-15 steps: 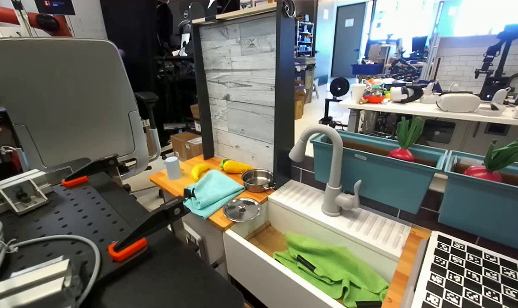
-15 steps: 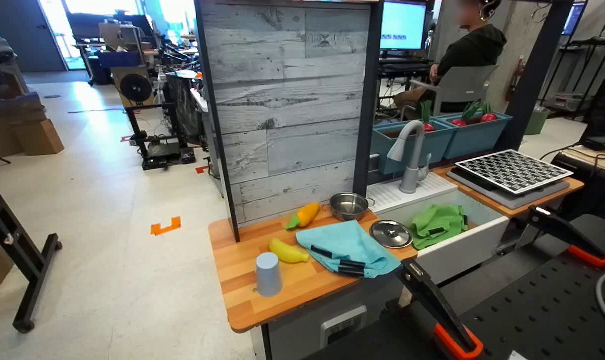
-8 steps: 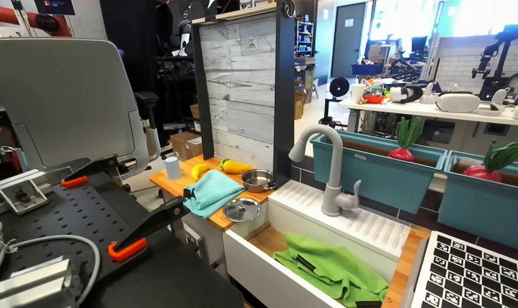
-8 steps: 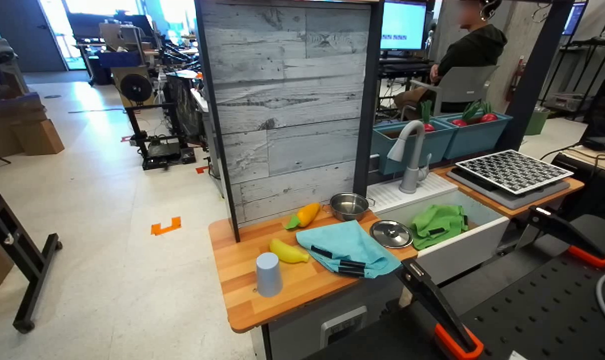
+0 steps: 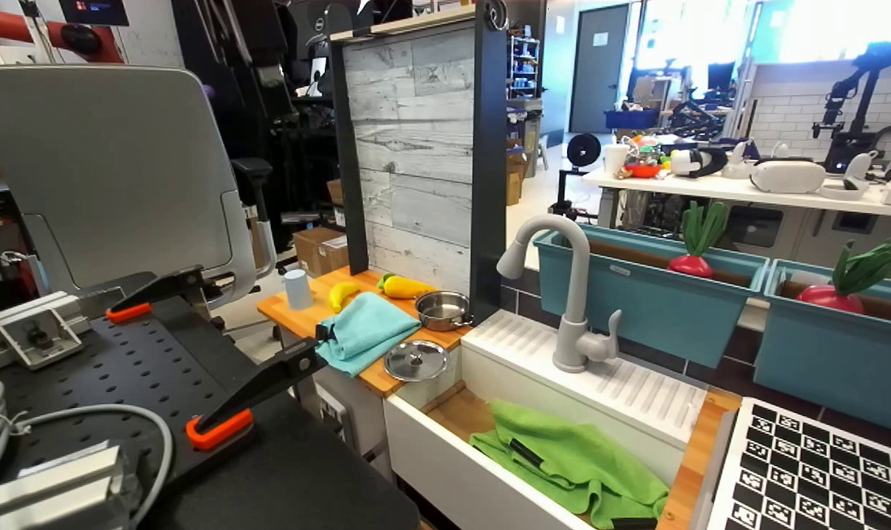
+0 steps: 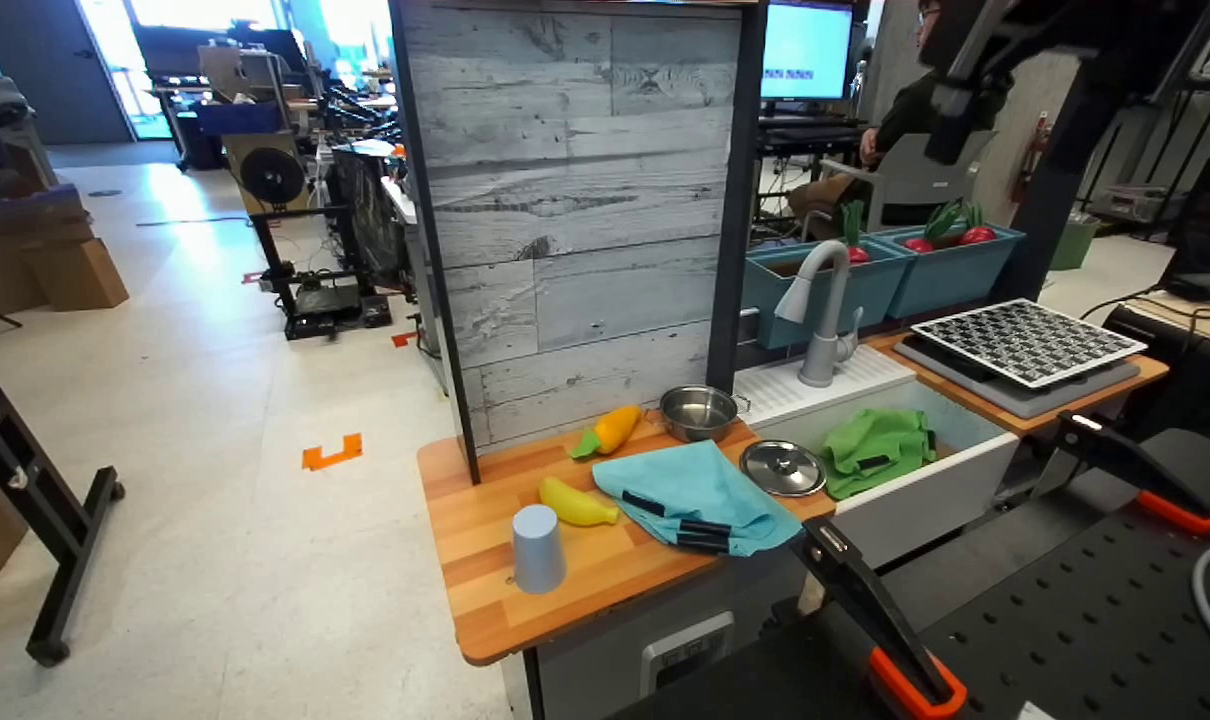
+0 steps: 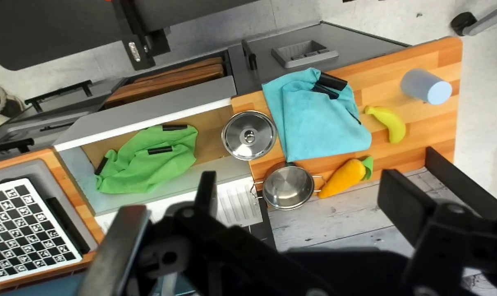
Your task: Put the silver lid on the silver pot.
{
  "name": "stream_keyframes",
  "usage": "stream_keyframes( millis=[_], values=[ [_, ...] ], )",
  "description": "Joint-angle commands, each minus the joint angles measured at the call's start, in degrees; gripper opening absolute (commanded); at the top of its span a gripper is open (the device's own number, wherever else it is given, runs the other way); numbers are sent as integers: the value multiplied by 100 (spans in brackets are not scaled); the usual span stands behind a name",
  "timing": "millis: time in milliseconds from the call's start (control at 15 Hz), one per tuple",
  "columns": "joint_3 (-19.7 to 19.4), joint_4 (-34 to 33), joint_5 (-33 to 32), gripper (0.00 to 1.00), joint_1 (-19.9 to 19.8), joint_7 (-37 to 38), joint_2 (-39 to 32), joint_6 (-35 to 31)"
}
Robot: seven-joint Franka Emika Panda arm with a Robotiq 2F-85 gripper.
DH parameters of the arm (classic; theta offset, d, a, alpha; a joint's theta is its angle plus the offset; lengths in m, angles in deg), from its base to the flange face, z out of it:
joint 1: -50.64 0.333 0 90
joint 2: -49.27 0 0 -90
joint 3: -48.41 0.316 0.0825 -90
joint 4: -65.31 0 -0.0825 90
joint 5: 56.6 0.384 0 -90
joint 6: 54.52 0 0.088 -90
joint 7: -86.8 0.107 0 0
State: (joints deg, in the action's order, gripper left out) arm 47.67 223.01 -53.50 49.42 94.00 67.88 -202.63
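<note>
1. Gaping wide, the Robotiq gripper (image 7: 302,187) stands released, its fingers (image 7: 207,191) well apart.
2. The silver lid (image 6: 783,469) lies knob up on the wooden countertop (image 6: 480,600), jutting over the sink (image 6: 925,512), just beside the turquoise cloth (image 6: 700,482).
3. The silver pot (image 6: 698,413) stands uncovered near the lid, beside the plank-patterned panel (image 6: 580,200).

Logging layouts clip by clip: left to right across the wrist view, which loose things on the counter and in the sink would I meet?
Checkered board, green cloth, lid, pot, orange vegetable, banana, cup. Blue cloth left out: its span overlaps the pot's.
</note>
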Motion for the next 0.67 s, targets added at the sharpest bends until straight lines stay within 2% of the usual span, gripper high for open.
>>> stream_keyframes(
  millis=[0,267,600],
  values=[
    [119,-494,243,100,133,169,-1482,-851],
    [171,-1050,840,100,227,46,-2940,-1662],
    [426,-2264,1126,100,21,129,-4764,-1860]
  ],
)
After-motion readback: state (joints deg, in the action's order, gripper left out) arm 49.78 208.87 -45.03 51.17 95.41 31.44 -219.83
